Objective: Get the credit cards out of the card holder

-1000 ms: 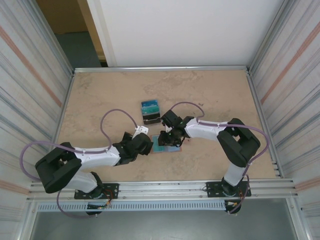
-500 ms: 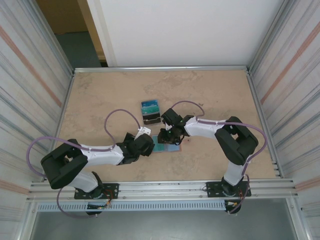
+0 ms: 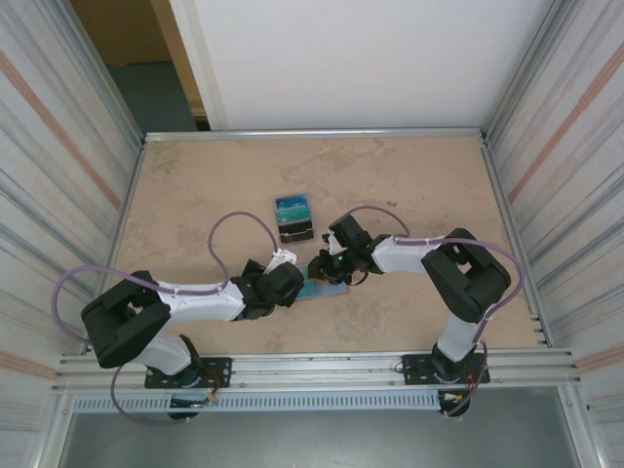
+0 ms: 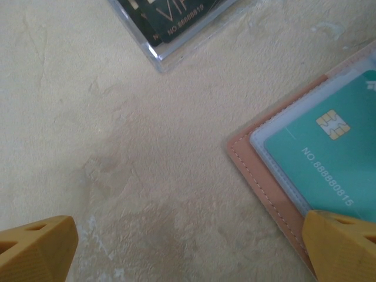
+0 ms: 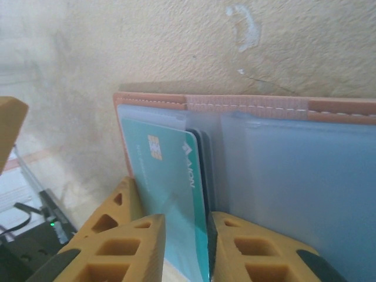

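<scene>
While the right gripper (image 5: 187, 247) has the edge of the teal credit card (image 5: 167, 176) between its part-open fingertips, still sleeved in the card holder (image 5: 247, 104) just ahead, a pull may drag both along. The left gripper (image 4: 188, 247), wide open at its corner, seems to pin nothing.

The card holder (image 5: 252, 104), a salmon-pink folding wallet with pale stitching along its edge, is laid open and flat on the table (image 3: 195, 195), inside upward, towards the near middle. Its inside is lined with clear blue-grey sleeves. A teal-green credit card (image 5: 167, 170), marked with a gold chip and white print, is seen tucked into a sleeve close to one corner of the wallet. A dark card (image 5: 202, 164) is lodged just behind it, with little more than its edge exposed.
</scene>
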### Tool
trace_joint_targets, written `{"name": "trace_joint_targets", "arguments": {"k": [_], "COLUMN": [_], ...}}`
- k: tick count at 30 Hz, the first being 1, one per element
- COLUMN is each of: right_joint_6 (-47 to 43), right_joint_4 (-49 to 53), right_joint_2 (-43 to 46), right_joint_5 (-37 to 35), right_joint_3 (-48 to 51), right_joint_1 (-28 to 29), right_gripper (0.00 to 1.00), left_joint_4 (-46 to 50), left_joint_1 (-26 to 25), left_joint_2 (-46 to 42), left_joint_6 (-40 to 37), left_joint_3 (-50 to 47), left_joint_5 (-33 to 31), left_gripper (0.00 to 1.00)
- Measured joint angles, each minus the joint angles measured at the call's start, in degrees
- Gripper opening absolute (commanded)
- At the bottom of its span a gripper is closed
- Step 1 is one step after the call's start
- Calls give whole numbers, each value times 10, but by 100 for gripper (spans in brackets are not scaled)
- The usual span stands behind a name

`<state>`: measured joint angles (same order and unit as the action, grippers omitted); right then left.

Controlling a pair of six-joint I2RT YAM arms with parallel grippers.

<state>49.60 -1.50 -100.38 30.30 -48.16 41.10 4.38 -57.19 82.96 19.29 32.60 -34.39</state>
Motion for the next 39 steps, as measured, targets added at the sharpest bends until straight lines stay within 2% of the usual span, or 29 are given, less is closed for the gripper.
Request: {"name": "trace_joint_targets", "arguments": {"k": [6,18,30,36,39], "right_joint_6": [16,27,27,26,25], "right_joint_4": [-46,-81,-91,-92,-87], "right_joint_2": [0,-1,-9,-12,-12], "right_joint_5": [26,41,42,41,40], "right_joint_3": [21,29,32,32,32], "right_joint_1": [-5,-6,-6,-6,-6], "right_gripper": [16,10,11,0,0], "left_joint_4": [21,43,51,56,59], "left_joint_1": [0,-2,-2,-2,-2], "left_joint_2": [-2,-2,-2,-2,-2], "left_joint_6": [20,31,33,33,33], "left_joint_3": [1,6,9,10,12], "left_joint_5": [0,-4,-5,-8,-8], "left_gripper": [99,99,99,99,99]}}
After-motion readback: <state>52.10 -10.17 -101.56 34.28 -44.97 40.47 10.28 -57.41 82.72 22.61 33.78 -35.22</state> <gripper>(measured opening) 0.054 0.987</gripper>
